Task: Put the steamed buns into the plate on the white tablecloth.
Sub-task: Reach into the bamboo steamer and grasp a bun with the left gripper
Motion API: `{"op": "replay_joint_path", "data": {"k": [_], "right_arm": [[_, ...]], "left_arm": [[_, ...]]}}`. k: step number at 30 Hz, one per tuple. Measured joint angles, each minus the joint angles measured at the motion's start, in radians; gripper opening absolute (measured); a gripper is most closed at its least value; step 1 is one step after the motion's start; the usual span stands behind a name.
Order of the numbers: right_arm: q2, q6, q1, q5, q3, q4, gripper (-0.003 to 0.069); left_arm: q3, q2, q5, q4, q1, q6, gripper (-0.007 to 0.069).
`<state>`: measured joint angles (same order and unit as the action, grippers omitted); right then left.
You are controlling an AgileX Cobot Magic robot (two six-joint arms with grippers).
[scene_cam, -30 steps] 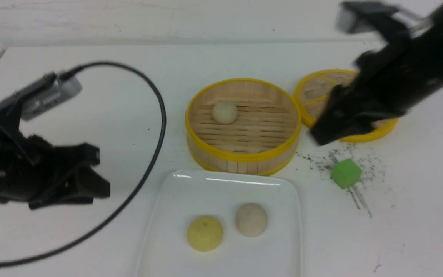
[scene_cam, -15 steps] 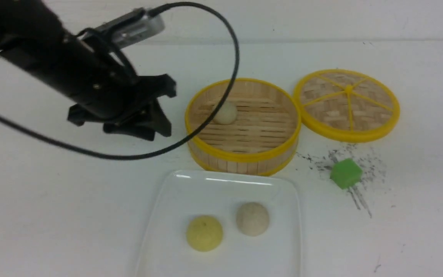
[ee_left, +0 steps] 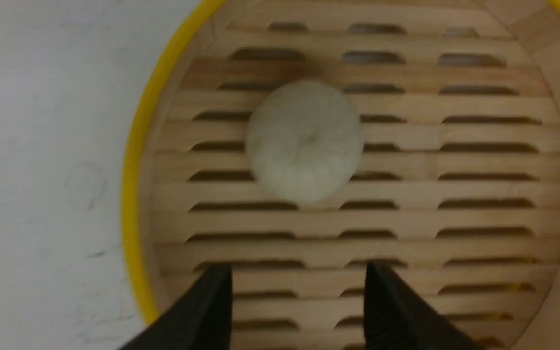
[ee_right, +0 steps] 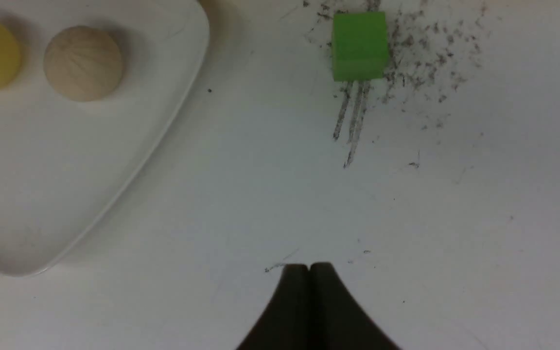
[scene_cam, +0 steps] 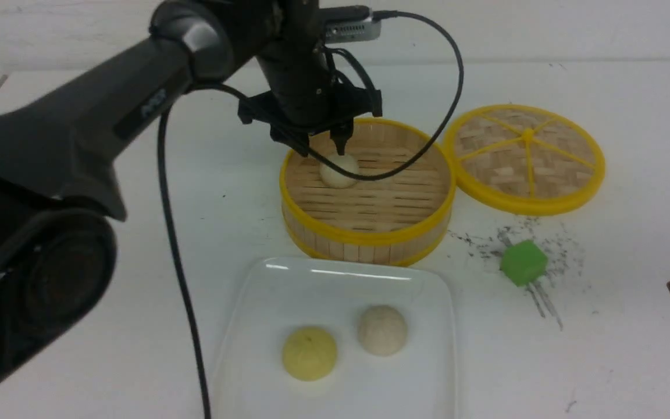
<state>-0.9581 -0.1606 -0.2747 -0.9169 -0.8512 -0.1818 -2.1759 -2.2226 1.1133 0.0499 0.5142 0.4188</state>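
Over the far-left part of the bamboo steamer [scene_cam: 364, 235], the left pincer [scene_cam: 322, 148] hung pointing down, released, w/ its jaws spread apart and nothing between them. Per the left wrist view, both black fingertips [ee_left: 219, 287] sat above the slatted floor, clear of the first steamed bun [scene_cam: 339, 170]. That bun lay alone on the slats inside the steamer, nearer the far-left wall than the centre. From the front the tips looked just above it, one over the bun and the other to its left, no contact visible. A black cable [scene_cam: 178, 262] looped from the wrist camera across the steamer's opening, and another run dropped over the table toward the near edge. The second steamed bun [scene_cam: 382, 330] rested on the plate [scene_cam: 341, 285], right of centre, just beside the yellower bun [scene_cam: 309, 353] w/ a small gap between them. The plate sat on the white tablecloth [scene_cam: 602, 361] close against the steamer's near side; whether they touched couldn't be told. The woven lid [scene_cam: 526, 157] lay flat to the right of the steamer, its rim meeting the steamer's rim as seen from the front. A green cube [scene_cam: 523, 262] stood on the near side of the lid amid black scuff marks [scene_cam: 544, 302]. The right pincer [ee_right: 309, 266] was near the table's right edge, well apart from the plate, clenched, jaws pressed together w/ nothing gripped, over bare cloth; only a corner of that arm showed in the front view.
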Motion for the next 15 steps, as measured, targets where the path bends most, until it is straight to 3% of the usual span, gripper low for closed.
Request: {"op": "replay_joint_path", "data": {"k": [10,12,15], "right_arm": [[-0.01,0.0,0.0,0.015,0.0,-0.003,-0.0003],[-0.01,0.0,0.0,0.015,0.0,-0.003,-0.0001],[-0.01,0.0,0.0,0.015,0.0,-0.003,0.0001]], "left_arm": [[-0.15,-0.192,-0.02,0.033,0.0,0.006,0.0411],[-0.15,-0.207,-0.037,0.033,0.0,0.006,0.0398],[-0.152,-0.215,-0.055,0.024,0.0,0.006,0.0298]]}}
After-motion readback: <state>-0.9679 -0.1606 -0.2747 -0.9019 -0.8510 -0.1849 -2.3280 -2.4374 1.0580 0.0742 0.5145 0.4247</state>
